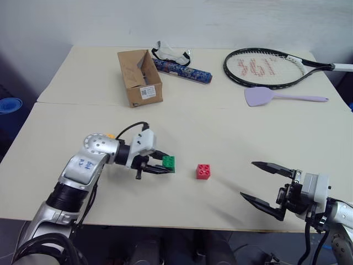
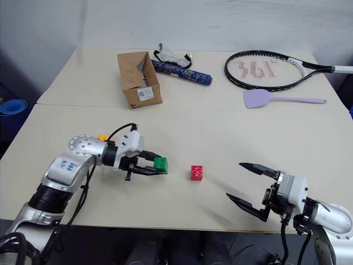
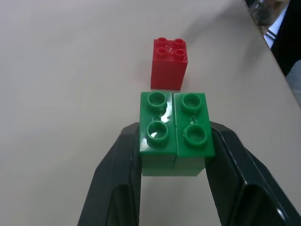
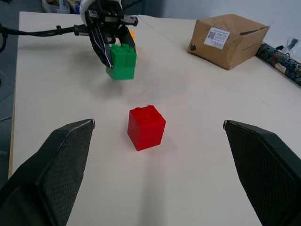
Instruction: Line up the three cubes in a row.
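My left gripper is shut on the green cube, its black fingers pressing the cube's two sides, low over the table. The red cube stands on the table a short way to the green one's right, also seen as the red cube just beyond it. A sliver of the orange-yellow cube peeks out behind my left wrist; the rest is hidden. My right gripper hangs open near the table's front right, pointing toward the red cube, well apart from it.
At the back of the table lie an open cardboard box, goggles, a patterned tube, a tennis racket and a lilac spatula. A seam joins two tabletops.
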